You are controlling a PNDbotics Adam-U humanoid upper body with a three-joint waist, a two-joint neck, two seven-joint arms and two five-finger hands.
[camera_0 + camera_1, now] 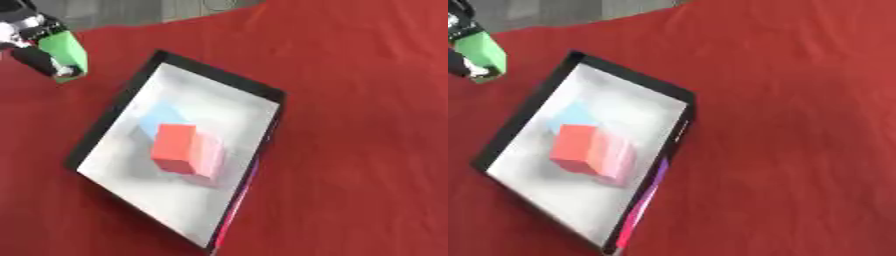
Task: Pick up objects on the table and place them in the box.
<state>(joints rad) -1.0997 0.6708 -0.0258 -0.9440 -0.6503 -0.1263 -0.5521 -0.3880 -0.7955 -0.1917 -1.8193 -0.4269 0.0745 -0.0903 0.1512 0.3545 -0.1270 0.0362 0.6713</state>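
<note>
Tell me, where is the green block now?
The green block is at the upper left of the left eye view, held in the left hand, just outside the box beyond its far left corner.

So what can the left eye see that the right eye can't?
Only the left eye view shows more of the left hand and its silver wrist, shut on the green block. Only the right eye view shows more red cloth right of the box. Both show the box holding a red block, a pink one and a pale blue one.
</note>
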